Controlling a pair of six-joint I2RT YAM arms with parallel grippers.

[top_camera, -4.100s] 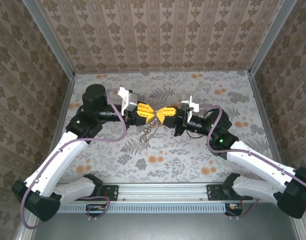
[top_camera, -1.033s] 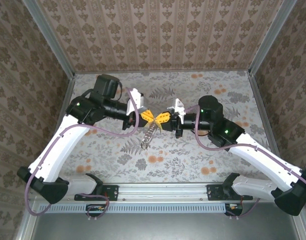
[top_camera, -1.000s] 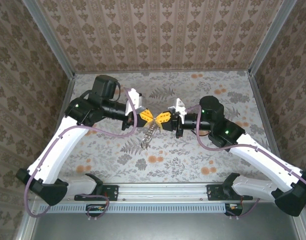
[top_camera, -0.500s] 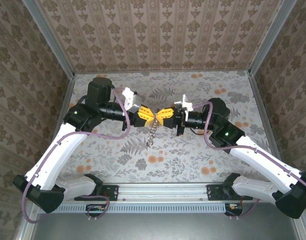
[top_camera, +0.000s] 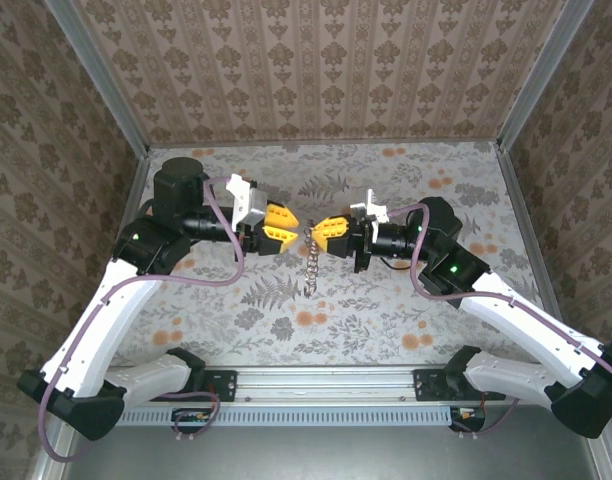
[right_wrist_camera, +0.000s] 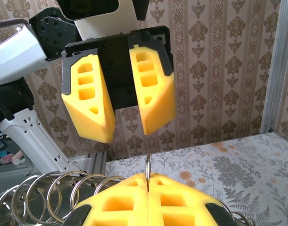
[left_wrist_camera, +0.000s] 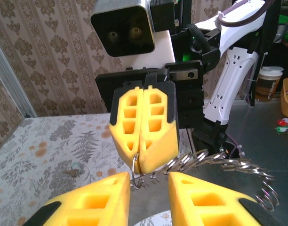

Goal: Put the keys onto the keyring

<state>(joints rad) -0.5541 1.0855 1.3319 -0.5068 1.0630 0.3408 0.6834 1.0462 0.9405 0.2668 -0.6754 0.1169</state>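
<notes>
Risk first. Left claw (top_camera: 284, 227) has its fingers apart with nothing between them, so the keyring (top_camera: 312, 262) depends on one pinch only. Right claw (top_camera: 322, 231) is clamped on the thin edge of a single end ring: small contact patch, smooth wire. If that ring twists or slips in the pads, the chain drops to the tabletop (top_camera: 386, 300) and needs a re-pick off the flat. Second failure mode: left claw comes in off-line and closes on trailing links instead of the end ring, or knocks the right fingers, since the two sets of tips face each other nose to nose and near. Key piece: too small to pick out among the rings, so no call on how far threading has got.

Position. Held end of the keyring is up off the tabletop, mid-workspace, between the claws. In the left wrist view the pinched ring sits just ahead of the left fingertips (left_wrist_camera: 113, 186), in line with their gap, not inside it. It pokes out of the right claw's closed tips. Remaining links trail from there toward the near edge in the top view, closer to the right claw; can't tell if the low end touches the tabletop.
</notes>
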